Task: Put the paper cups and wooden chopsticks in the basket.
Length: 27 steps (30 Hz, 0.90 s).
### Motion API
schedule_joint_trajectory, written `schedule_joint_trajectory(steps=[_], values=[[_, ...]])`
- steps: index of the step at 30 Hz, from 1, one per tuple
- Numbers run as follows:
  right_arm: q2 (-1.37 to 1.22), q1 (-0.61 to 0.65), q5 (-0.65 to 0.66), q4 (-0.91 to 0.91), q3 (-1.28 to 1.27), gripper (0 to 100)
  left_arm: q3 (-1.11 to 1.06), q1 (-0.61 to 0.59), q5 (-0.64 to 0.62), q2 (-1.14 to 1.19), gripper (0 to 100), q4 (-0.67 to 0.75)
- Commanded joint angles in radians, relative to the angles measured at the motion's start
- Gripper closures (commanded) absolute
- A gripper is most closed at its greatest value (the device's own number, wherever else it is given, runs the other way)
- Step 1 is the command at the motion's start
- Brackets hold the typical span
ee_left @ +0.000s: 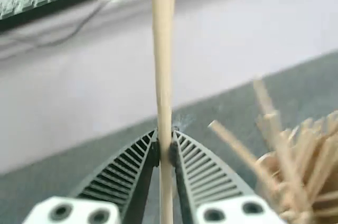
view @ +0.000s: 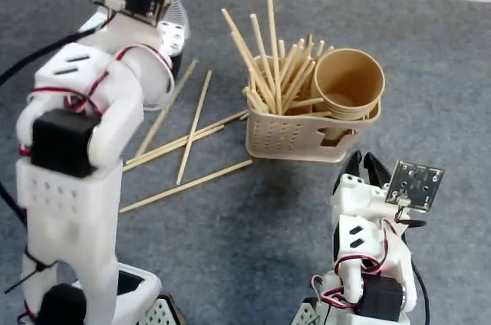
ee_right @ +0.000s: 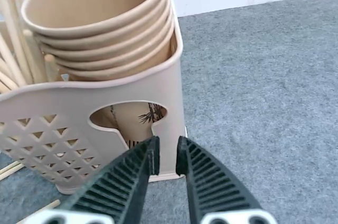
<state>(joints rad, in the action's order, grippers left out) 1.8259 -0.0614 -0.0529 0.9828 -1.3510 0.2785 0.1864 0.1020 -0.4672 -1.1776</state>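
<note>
A beige plastic basket (view: 295, 137) stands at the middle of the grey mat. It holds a stack of paper cups (view: 347, 83) and a bunch of wooden chopsticks (view: 276, 64). Several more chopsticks (view: 184, 141) lie loose on the mat to its left. My left gripper (ee_left: 165, 152) is shut on one chopstick (ee_left: 162, 49), which runs straight out past its fingertips; the basket's chopsticks (ee_left: 296, 155) show off to one side. My right gripper (view: 364, 165) sits low, just in front of the basket (ee_right: 63, 118), below the cups (ee_right: 100, 18). Its fingers (ee_right: 137, 166) are slightly apart and hold nothing.
The left arm (view: 84, 110) rises tall over the mat's left side and covers part of it. Bare mat lies between the two arm bases and to the right of the basket. A pale wall or floor edge borders the mat's far side.
</note>
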Motion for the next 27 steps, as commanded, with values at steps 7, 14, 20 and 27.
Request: schedule_joint_trajectory(steps=[7,14,20,27], values=[[0.002,0.004,-0.002,-0.004,0.008,92.9,0.015,0.176,-0.132,-0.056,100,0.176],[0.002,0.004,-0.002,-0.004,0.008,92.9,0.002,0.326,-0.158,-0.047,100,0.284],[0.002,0.004,-0.002,-0.004,0.008,92.9,-0.177,0.361,-0.158,-0.048,100,0.428],[0.002,0.004,-0.002,-0.004,0.008,92.9,-0.478,0.357,-0.158,-0.048,100,0.704]])
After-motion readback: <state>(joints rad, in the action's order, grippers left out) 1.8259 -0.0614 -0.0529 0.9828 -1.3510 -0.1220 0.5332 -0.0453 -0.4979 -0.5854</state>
